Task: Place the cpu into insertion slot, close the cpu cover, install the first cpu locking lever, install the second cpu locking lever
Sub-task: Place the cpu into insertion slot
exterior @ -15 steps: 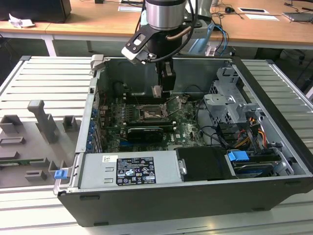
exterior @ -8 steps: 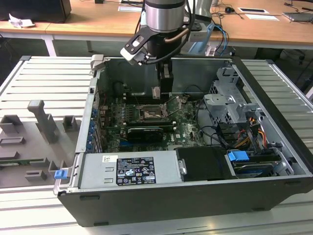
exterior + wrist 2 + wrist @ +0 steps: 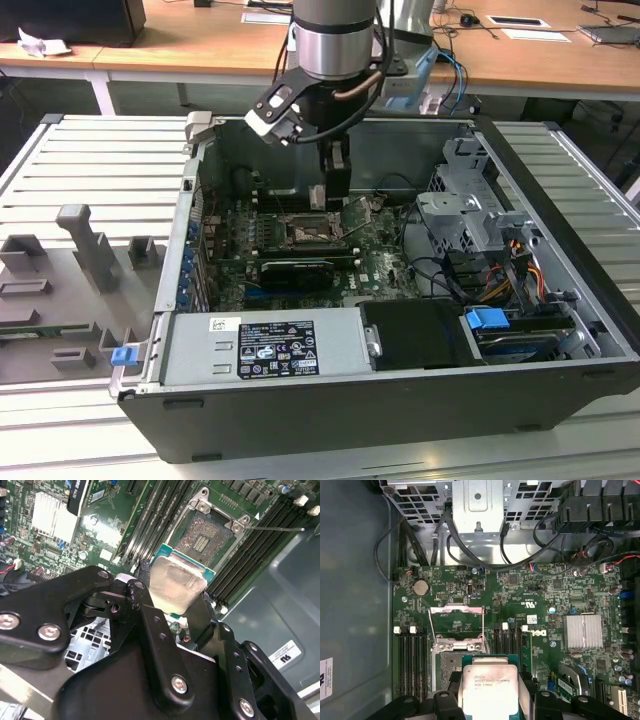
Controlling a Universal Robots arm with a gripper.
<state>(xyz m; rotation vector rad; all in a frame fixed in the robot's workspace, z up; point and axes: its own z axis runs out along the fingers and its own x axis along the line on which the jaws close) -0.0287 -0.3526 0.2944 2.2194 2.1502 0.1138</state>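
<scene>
My gripper (image 3: pixel 337 190) hangs inside the open computer case, a little above the green board. It is shut on the cpu (image 3: pixel 177 587), a flat square chip with a pale silvery top, also seen in the first wrist view (image 3: pixel 490 685). Black fingers (image 3: pixel 142 590) press on two opposite edges of the chip. The insertion slot (image 3: pixel 205 535) lies bare just beyond the chip, its dark contact field showing. In the exterior view the insertion slot (image 3: pixel 303 233) is below and slightly left of the fingers. The cpu cover (image 3: pixel 456 611), a thin silvery frame, stands swung open. A thin wire lever (image 3: pixel 275 528) sticks out beside the socket.
Long black memory slots (image 3: pixel 412 660) flank the socket. A black graphics card (image 3: pixel 292 272) lies nearer the front, with a grey power supply (image 3: pixel 265 345) before it. A drive cage (image 3: pixel 470 210) with cables fills the exterior view's right. A finned heatsink (image 3: pixel 583 631) sits on the board.
</scene>
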